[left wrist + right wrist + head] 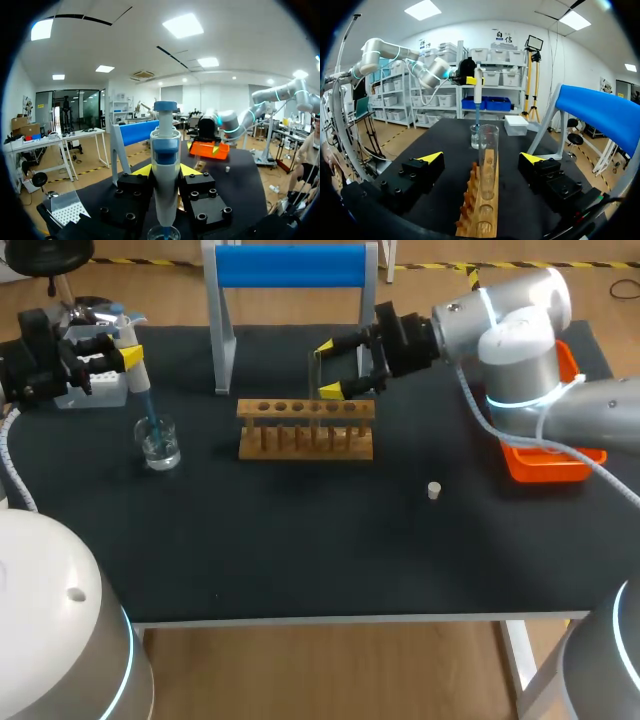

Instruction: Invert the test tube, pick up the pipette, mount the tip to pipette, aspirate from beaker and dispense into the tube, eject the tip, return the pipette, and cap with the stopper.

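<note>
Now the left gripper (126,358) grips the pipette (165,150), its tip in the beaker (158,445). The right gripper (333,368) stands spread wide on either side of the racked test tube (488,150).

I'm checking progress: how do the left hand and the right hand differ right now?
The left hand is shut on the pipette; the right hand is open, holding nothing. The left hand holds the pipette's tip in the beaker; the right hand straddles the test tube standing in the wooden rack, without touching it. Both have yellow fingertips.
</note>
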`<state>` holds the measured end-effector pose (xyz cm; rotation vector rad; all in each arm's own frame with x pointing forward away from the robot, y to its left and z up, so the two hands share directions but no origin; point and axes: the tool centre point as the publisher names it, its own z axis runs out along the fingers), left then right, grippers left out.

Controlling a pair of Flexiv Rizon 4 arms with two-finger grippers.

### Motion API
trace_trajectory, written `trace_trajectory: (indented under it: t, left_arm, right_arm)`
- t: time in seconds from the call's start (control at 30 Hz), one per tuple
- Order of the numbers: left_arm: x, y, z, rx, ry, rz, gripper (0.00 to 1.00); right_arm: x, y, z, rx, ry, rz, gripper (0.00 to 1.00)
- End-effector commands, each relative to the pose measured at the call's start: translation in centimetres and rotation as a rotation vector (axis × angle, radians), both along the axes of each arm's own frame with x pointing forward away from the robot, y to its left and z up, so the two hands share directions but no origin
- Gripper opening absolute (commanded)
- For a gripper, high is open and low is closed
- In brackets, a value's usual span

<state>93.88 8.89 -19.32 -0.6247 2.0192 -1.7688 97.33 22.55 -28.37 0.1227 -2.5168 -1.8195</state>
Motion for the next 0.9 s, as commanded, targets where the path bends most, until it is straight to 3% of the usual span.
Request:
trace_trajectory:
  t: [0.03, 0.9]
  left_arm:
    - [0.0, 0.0, 0.0, -0.001, 0.0, -0.001, 0.0]
    - [0.0, 0.0, 0.0, -0.001, 0.0, -0.001, 0.0]
  right_arm:
    - [-0.4, 0.8, 0.2, -0.025, -0.011, -0.03, 1.0]
    - [-0.6, 2.5, -0.1, -0.199, -0.059, -0.078, 1.0]
